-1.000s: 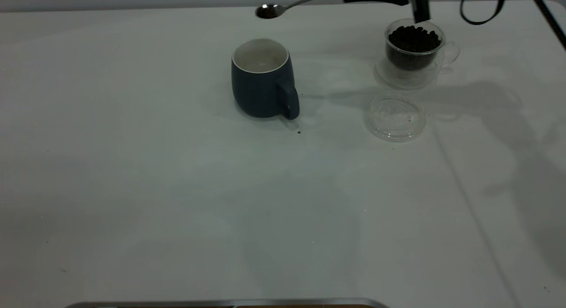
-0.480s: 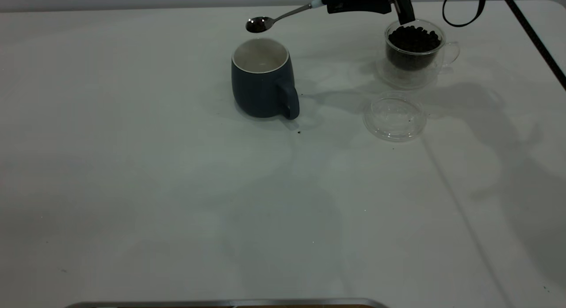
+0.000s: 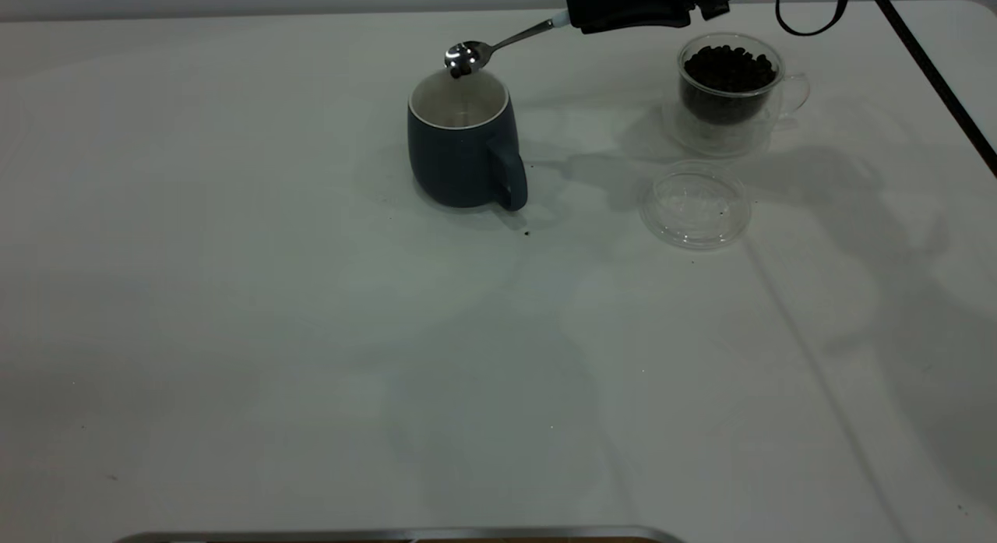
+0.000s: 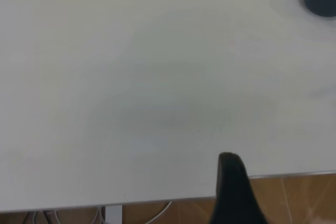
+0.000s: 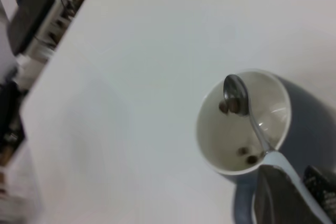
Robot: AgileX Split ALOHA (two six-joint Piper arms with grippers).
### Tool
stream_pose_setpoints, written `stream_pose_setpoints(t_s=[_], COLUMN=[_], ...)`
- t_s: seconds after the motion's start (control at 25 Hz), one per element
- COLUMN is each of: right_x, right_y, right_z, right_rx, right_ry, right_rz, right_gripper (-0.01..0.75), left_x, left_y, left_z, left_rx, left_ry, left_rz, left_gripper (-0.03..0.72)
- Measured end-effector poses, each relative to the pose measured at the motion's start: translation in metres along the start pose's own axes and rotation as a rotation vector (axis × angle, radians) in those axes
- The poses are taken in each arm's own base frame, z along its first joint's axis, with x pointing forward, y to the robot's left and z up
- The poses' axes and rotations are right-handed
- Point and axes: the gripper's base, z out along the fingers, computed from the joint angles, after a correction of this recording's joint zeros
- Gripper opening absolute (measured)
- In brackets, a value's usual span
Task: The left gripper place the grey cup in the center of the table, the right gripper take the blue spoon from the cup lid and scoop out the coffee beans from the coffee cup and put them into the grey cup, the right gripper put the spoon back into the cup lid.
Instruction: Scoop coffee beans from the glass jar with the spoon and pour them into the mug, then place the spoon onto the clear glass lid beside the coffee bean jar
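White worktop (image 3: 234, 333) spreads below and all around the right claw (image 3: 572, 17), which hangs high at the far edge, clamped narrow on the pale handle end of the blue spoon (image 3: 498, 43). Left claw (image 4: 233, 192) is parked well away near the worktop's edge; only one dark finger shows in the left wrist view, so cannot tell if it is wide or narrow. Grey cup (image 3: 462, 142) stands upright mid-worktop, below the right claw and out past its tip, handle toward the camera. Coffee cup (image 3: 728, 91) sits low on the claw's other side, toward its wrist end, heaped with coffee beans (image 3: 728, 68). Cup lid (image 3: 695, 206) lies flat and empty just beside the coffee cup, on the camera side, farther from the claw. Spoon bowl is tipped over the grey cup's mouth; in the right wrist view a couple of beans cling at the bowl and a few lie on the cup's white floor. Step in hand, as I judge it: dumping a scoop into the grey cup. Next move probably calls for finishing the tilt until the bowl is clear, then levelling the spoon, swinging back toward the lid, lowering the spoon into it and letting go.
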Motion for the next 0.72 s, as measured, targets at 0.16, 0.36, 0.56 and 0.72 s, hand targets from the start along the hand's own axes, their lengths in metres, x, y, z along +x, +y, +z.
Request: stream_pose_setpoints(t_s=[0.16,0.36,0.56,0.72], right_x=[0.000,-0.013,-0.033,-0.040], right_y=[0.000,0.014,0.049,0.054], right_z=[0.000,-0.013,-0.050,-0.098], right_rx=[0.004,0.018,-0.039,-0.017], right_ry=[0.002,0.032,0.112,0.152], right_rz=[-0.070,-0.146,-0.158,-0.127], right_gripper=[0.101,0.101,0.101,0.101], left_x=[0.000,0.000,0.000,0.000], left_y=[0.000,0.000,0.000,0.000], left_z=[0.000,0.000,0.000,0.000], left_rx=[0.000,0.000,0.000,0.000], left_ry=[0.000,0.000,0.000,0.000], left_rz=[0.000,0.000,0.000,0.000], left_gripper=[0.544,0.544,0.544,0.544])
